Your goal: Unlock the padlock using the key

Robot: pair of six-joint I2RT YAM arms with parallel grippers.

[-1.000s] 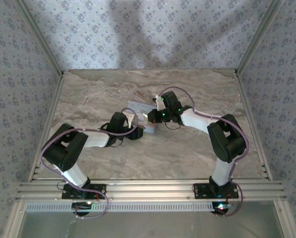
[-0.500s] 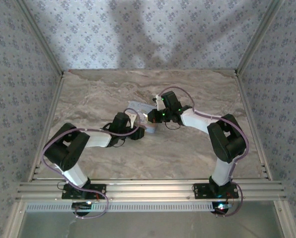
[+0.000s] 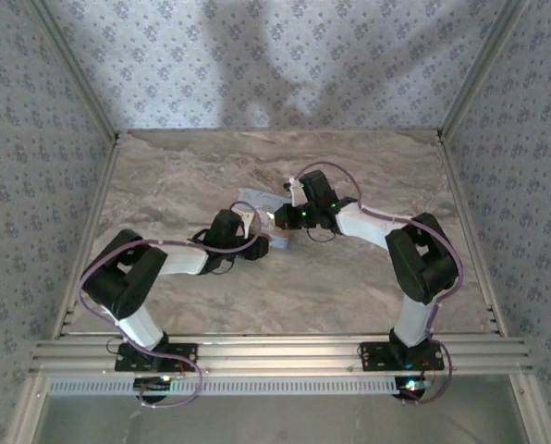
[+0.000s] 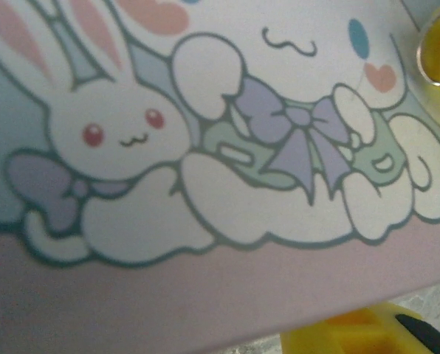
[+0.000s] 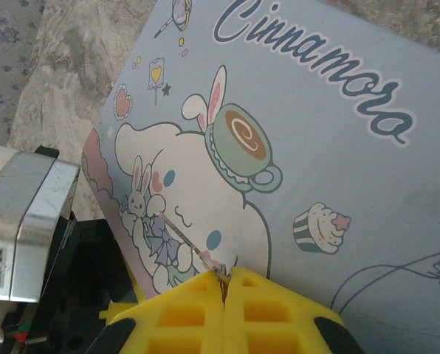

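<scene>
Key [image 5: 194, 247]: thin dark sliver, stuck out from betw. the pressed-together yellow pads of R tool [image 5: 226, 282], tip over the cartoon print on pale blue tin [image 5: 316, 147]. R tool closed, gripping key. Tin lay mid marble worktop [image 3: 192, 166]. L tool [image 3: 254, 222] at tin's left side, yellow fingers [image 4: 353, 335] beside lid; part open; still closing or not, cannot tell.
</scene>
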